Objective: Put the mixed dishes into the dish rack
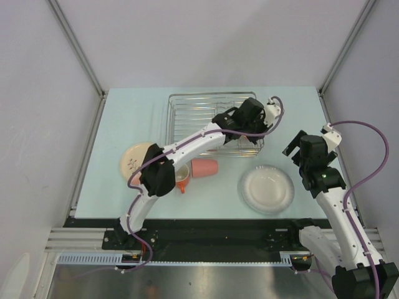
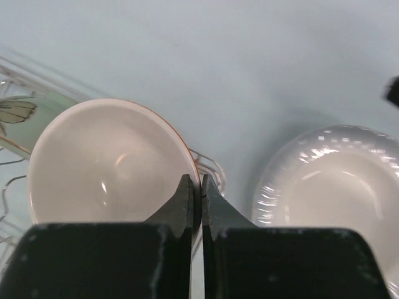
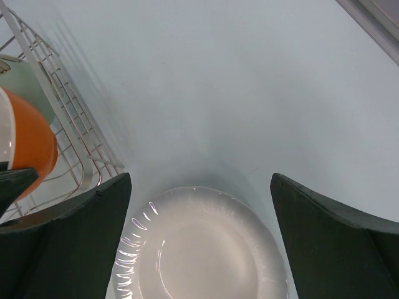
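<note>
Rim of orange cup (image 2: 106, 162) pinched by left hand (image 2: 194, 182) over rack (image 1: 193, 106); right hand (image 3: 199, 180) spread above whitish plate (image 3: 206, 249).

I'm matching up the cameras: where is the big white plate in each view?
Top: plate at lower right.
Left wrist: plate at the right edge.
Right wrist: plate at bottom centre.
Shared landmark: the wire rack, left of the plate in all three.

1. The left arm (image 1: 193, 143) reaches far forward and to the right
2. The left gripper (image 2: 193, 182) points down, its fingers pinched on the rim of the orange cup (image 2: 106, 165)
3. The right arm (image 1: 340, 208) stays near its own side, and the right gripper (image 3: 199, 180) is spread wide, gripping nothing
</note>
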Motion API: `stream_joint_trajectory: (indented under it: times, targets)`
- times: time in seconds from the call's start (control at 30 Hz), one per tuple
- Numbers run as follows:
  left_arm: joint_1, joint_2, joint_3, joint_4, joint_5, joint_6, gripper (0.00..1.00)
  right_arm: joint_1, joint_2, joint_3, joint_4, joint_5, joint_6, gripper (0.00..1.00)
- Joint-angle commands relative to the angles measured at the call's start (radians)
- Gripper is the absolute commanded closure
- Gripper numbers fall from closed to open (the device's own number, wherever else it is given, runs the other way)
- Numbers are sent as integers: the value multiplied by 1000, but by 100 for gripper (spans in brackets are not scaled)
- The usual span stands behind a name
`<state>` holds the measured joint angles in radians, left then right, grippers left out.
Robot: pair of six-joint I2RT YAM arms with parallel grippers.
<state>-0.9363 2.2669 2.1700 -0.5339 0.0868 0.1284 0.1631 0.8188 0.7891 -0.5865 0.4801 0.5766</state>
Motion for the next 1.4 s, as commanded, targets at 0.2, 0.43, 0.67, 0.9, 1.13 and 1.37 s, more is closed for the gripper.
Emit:
stream_joint_trajectory:
  times: [0.2, 0.43, 0.67, 0.9, 1.13, 1.37]
  targets:
    - [218, -251, -232, 312, 684, -631, 100, -5, -3, -4, 10, 2, 12, 0]
    - [260, -242, -429, 938, 835, -1215, 100, -4, -3, -13, 4, -1, 19, 1]
    - [277, -239, -522, 1141, 700, -1368, 100, -4, -29, -10, -15, -20, 29, 0]
    - [297, -204, -636, 1147, 538, -1417, 100, 1, -41, 1, -56, -28, 45, 0]
    - [295, -164, -670, 1183, 481, -1418, 100, 12, -55, 2, -88, -15, 68, 0]
    - [275, -132, -699, 1174, 461, -1377, 100, 18, -49, 7, -82, -24, 77, 0]
